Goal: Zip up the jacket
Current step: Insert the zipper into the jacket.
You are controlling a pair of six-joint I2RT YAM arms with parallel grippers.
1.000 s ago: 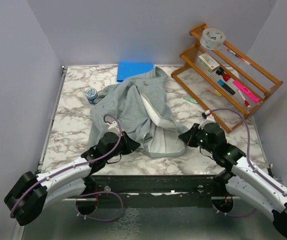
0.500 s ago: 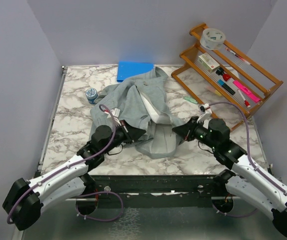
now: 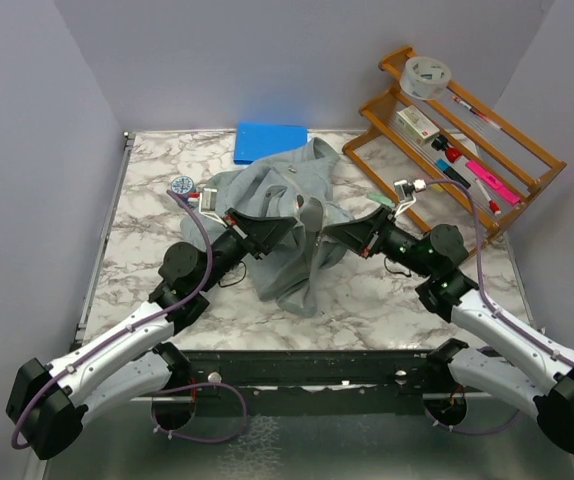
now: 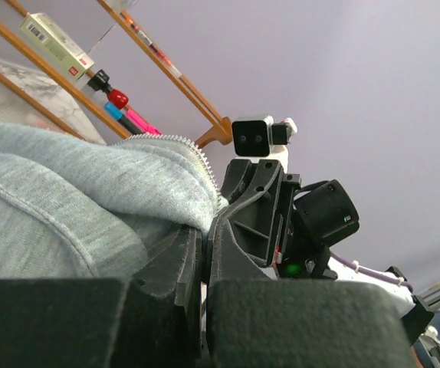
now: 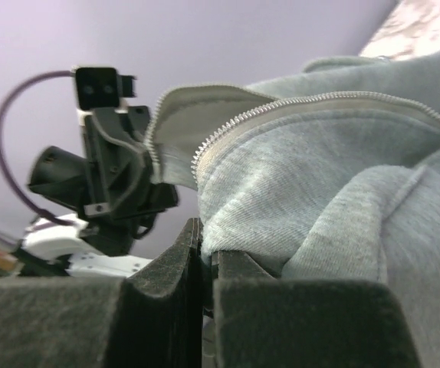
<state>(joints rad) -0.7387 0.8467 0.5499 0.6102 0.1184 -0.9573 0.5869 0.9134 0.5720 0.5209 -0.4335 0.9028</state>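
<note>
- The left arm (image 3: 137, 330) reaches forward and upward from its base. The left claw (image 3: 265, 236) is clenched on one zipper edge of the jacket (image 3: 285, 205).
- The jacket hangs bunched between the two claws, its lower folds resting mid-bench (image 3: 147, 262). A second earlier it lay flatter, with its hem near the front edge.
- The right arm (image 3: 487, 320) stretches inward. The right claw (image 3: 343, 238) is clenched on the opposite zipper edge. Both claws now sit higher and farther in.

The jacket (image 3: 279, 200) at mid-frame is soft, matt grey fleece cloth, edged with a pale toothed zipper (image 5: 281, 111). The right gripper (image 5: 202, 238) is grainy, matt black plastic. The table (image 3: 137, 265) looks smooth and marbled, and the rack (image 3: 397, 60) at upper right is glossy wood.
</note>
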